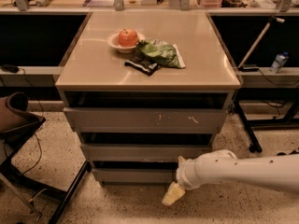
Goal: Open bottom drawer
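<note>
1. We see the bottom drawer (pixel 133 175) as a plain grey front, flat and unmarked, with no handle. It looks the narrowest of the three on the cabinet (pixel 205 55).
2. It sits lowest, at 6 o'clock under the mid drawer front (pixel 140 152), just above the speckled floor (pixel 117 204). A dark gap runs along its top edge.
3. The top drawer front (pixel 140 119) carries white scratch marks, which sets it apart.
4. The gripper (pixel 172 194) hangs low at the end of the white arm (pixel 243 169), which comes in from 3 o'clock.
5. From the gripper, the bottom drawer's right end lies at about 11 o'clock, near it. We cannot tell whether they touch.
6. The gripper is open and holds nothing.
</note>
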Controlling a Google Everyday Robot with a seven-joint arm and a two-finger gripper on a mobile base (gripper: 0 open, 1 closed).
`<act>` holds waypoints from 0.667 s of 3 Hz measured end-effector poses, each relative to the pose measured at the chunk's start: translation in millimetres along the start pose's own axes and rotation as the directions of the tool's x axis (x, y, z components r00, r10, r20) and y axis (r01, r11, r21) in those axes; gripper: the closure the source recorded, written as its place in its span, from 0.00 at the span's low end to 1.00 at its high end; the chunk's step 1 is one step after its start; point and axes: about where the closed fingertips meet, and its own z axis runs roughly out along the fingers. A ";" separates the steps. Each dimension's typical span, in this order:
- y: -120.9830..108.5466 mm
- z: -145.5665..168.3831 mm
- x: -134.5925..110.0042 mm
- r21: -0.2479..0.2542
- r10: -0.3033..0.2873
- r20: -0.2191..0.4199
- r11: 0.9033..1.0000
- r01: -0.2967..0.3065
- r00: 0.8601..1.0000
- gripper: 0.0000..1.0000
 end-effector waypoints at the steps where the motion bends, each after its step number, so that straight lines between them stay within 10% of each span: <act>1: -17.7 4.8 -5.5 0.055 0.025 0.020 0.998 -0.026 0.999 0.00; 2: -24.9 22.3 11.3 0.034 0.085 0.070 0.996 -0.087 0.994 0.00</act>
